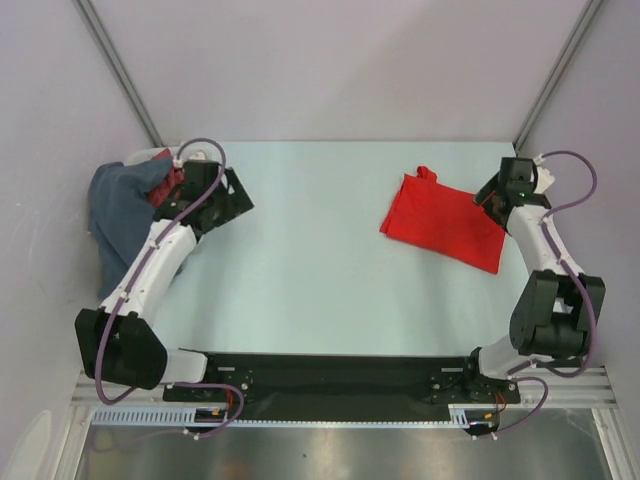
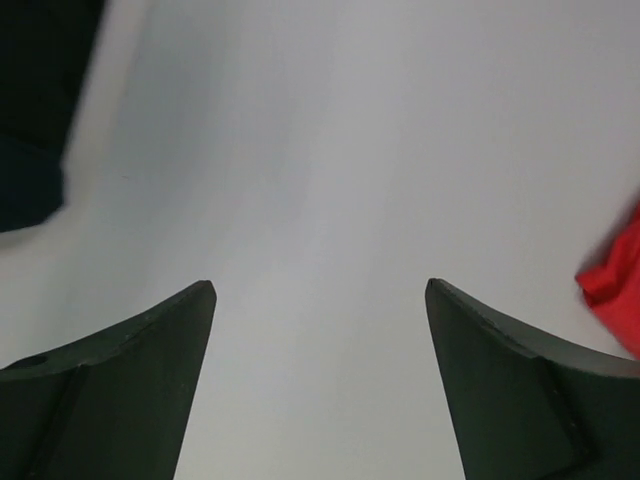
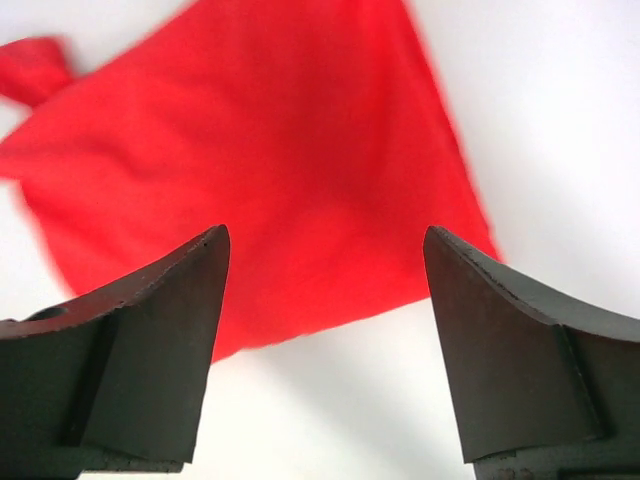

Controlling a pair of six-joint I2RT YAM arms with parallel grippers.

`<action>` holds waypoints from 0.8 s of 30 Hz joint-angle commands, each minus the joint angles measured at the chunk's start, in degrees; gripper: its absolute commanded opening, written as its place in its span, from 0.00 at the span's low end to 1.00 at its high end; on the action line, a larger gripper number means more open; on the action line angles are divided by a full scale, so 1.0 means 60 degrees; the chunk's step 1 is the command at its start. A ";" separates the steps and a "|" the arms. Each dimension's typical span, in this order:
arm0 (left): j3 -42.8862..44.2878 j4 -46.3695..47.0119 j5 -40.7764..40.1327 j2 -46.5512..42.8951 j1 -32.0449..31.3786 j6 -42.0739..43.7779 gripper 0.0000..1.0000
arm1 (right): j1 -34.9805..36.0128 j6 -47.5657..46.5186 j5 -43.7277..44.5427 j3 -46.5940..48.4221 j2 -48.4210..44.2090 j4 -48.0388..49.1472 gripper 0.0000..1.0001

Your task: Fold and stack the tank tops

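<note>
Top external: navy tank top [image 1: 115, 215] bunched just left of my left gripper [image 1: 238, 195], jaws spread, empty; right gripper [image 1: 490, 200], also spread, sits beside folded red tank top [image 1: 445, 225].

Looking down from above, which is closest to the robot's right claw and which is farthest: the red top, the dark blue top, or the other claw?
Measured from the right claw:
1. Red tank top, right beside it, on its left.
2. Left claw, across the table.
3. Navy tank top, heaped at the far left edge, beyond the left claw.
</note>
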 commanded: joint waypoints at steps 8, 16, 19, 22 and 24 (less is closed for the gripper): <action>0.2542 -0.1982 -0.2914 0.0395 0.1186 0.0561 0.85 | 0.3052 -0.0141 0.0083 -0.1940 -0.2493 0.1752 0.79; 0.3070 -0.2481 -0.3164 0.1552 0.1215 0.0678 0.80 | 0.3567 -0.0127 -0.0167 -0.2146 -0.2567 0.1811 0.78; 0.2967 -0.2495 -0.3207 0.1991 0.1332 0.0707 0.79 | 0.3567 -0.0083 -0.0328 -0.2278 -0.2596 0.1972 0.78; 0.2850 -0.2641 -0.3427 0.2342 0.1537 0.0664 0.73 | 0.3567 -0.0054 -0.0357 -0.2438 -0.2553 0.2090 0.78; 0.2544 -0.2496 -0.3326 0.2402 0.1611 0.0693 0.68 | 0.3567 -0.0024 -0.0372 -0.2512 -0.2523 0.2163 0.78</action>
